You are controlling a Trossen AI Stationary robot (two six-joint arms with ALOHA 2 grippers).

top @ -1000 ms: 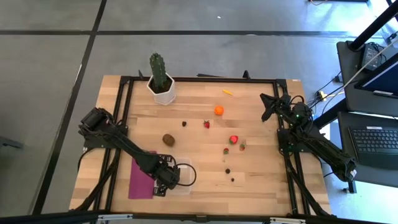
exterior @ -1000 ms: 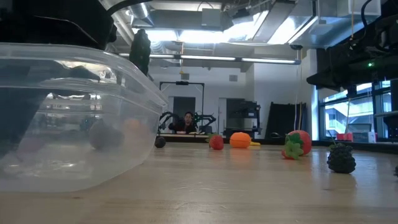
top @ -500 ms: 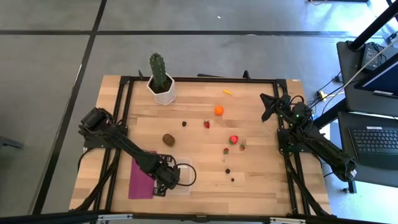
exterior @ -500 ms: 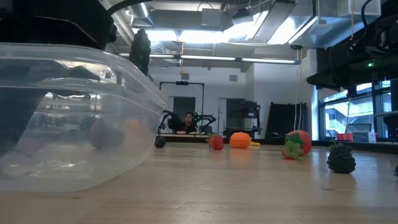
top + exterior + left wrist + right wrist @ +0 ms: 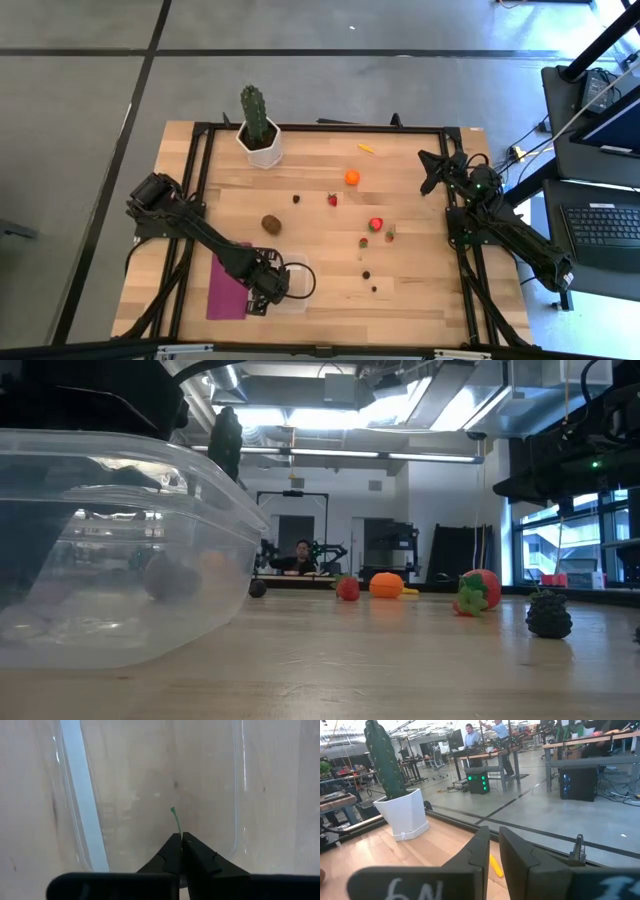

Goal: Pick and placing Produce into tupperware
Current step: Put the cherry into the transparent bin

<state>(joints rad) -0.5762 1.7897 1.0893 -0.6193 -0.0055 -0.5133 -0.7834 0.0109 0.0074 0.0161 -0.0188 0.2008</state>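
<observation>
The clear tupperware [image 5: 302, 284] sits near the table's front edge; it fills the left of the low view [image 5: 120, 550]. My left gripper [image 5: 181, 836] points down into it at its left side [image 5: 270, 290], shut on a thin green stalk [image 5: 176, 821]. On the wood beyond lie the produce: an orange ball [image 5: 352, 177], four strawberries [image 5: 376, 224] [image 5: 333, 199], a brown kiwi [image 5: 270, 224], dark berries [image 5: 366, 273] and a thin yellow piece [image 5: 367, 148]. My right gripper [image 5: 425, 160] waits level at the far right, its fingers [image 5: 491, 832] almost together with nothing between them. My left gripper pinches the green stalk's near end [image 5: 180, 833] between its two fingertips, coming from above and pointing down. The stalk's free end [image 5: 173, 810] sticks out past the fingertips over the tupperware's floor. Whether anything hangs on the stalk, I cannot tell.
A flat magenta rectangle [image 5: 226, 290] lies left of the tupperware. A tall green cactus in a white pot [image 5: 257, 120] stands at the far left. A black frame [image 5: 330, 127] runs around the wood. A laptop [image 5: 605, 225] stands on a desk at the right.
</observation>
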